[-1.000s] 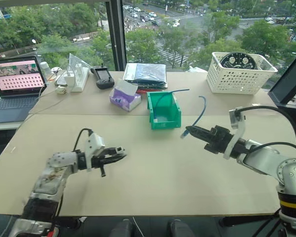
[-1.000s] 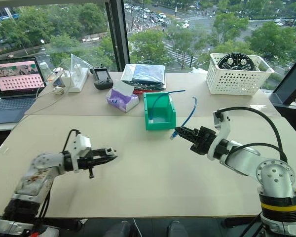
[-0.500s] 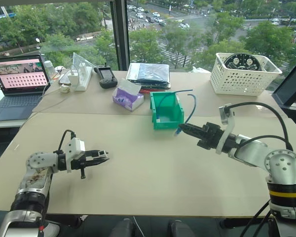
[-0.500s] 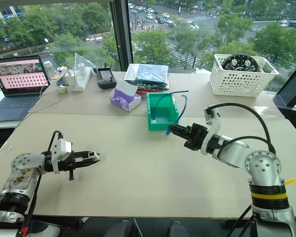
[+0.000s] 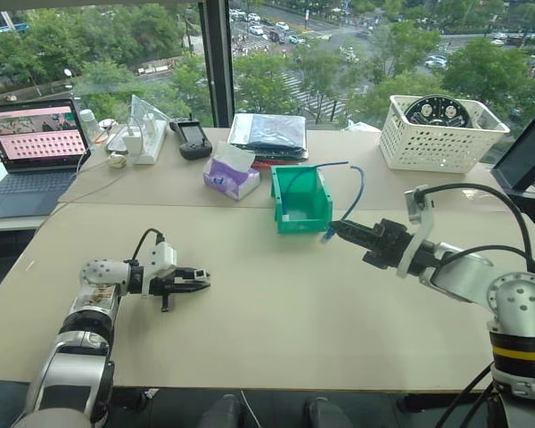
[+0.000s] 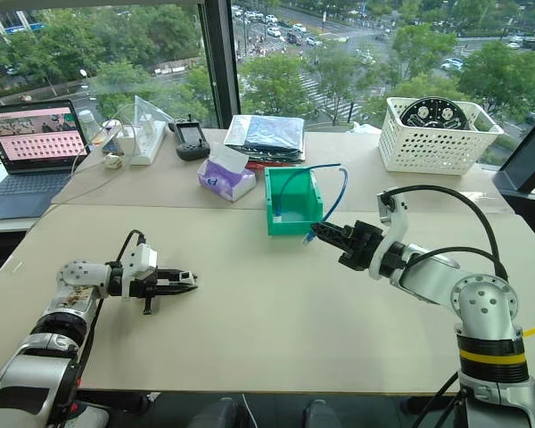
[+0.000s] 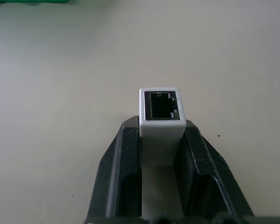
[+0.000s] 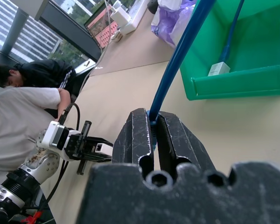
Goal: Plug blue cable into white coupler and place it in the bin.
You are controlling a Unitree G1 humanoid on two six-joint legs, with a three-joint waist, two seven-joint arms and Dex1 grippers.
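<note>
My left gripper point(image 5: 199, 283) hovers low over the table's left side, pointing right, shut on the white coupler point(image 7: 162, 112). The coupler's dark socket faces up. My right gripper point(image 5: 339, 231) is shut on the blue cable point(image 5: 358, 191) close to its plug end. The rest of that cable arcs up and back beside the green bin point(image 5: 300, 223). The same cable point(image 8: 177, 56) rises from between the right fingers point(image 8: 136, 133) in the right wrist view. The two grippers point toward each other, a wide stretch of table apart. Another blue cord with a white block point(image 8: 219, 69) lies inside the bin.
A white lattice basket point(image 5: 441, 134) stands at the back right. A purple tissue pack point(image 5: 227, 176) and a bagged item point(image 5: 267, 132) lie behind the bin. A laptop point(image 5: 31, 143), a power strip point(image 5: 143, 138) and a black handset point(image 5: 193, 138) sit at the back left. Two people point(image 8: 28, 93) sit beyond the table's left edge.
The head view has shifted. My left arm has bent and sunk closer to the table, still holding the coupler. The right gripper keeps its place and its hold on the cable.
</note>
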